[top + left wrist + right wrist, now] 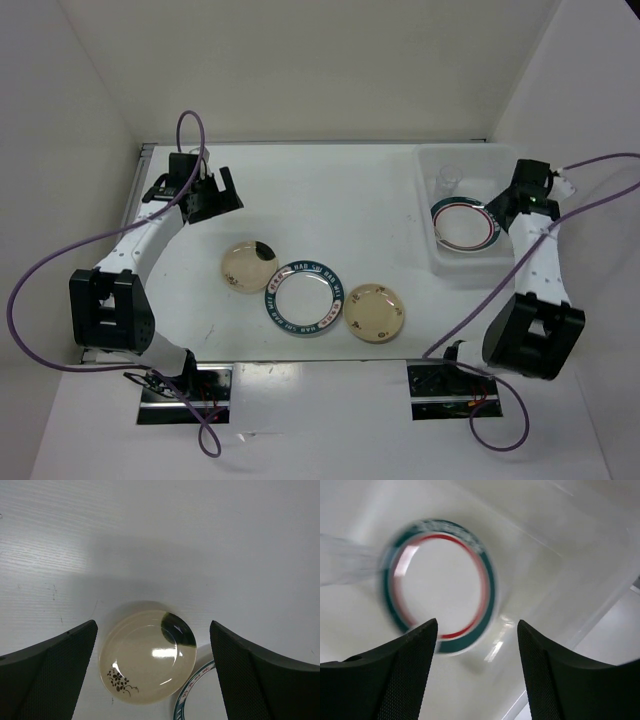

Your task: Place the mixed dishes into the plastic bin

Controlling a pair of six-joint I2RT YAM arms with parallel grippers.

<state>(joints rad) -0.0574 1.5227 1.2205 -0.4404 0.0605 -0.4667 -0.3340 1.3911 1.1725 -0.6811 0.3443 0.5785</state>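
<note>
Teal-rimmed plate is sitting inside the plastic bin beneath the right pincer, jaws spread, gripping nothing: release step judged in hand. Left pincer is hovering spread over a cream plate on the counter; next, lowering and pinching its rim.

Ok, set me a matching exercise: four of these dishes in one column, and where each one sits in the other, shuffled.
Dishes:
1. red-ringed plate
2. blue-rimmed plate
3. cream plate with dark patch
4. clear cup

Places:
A. middle dish of the three on the table
B. in the far left corner of the bin
C. lying on the bin floor
D. leftmost of the three on the table

Pairs: 1-C, 2-A, 3-D, 4-B.
</note>
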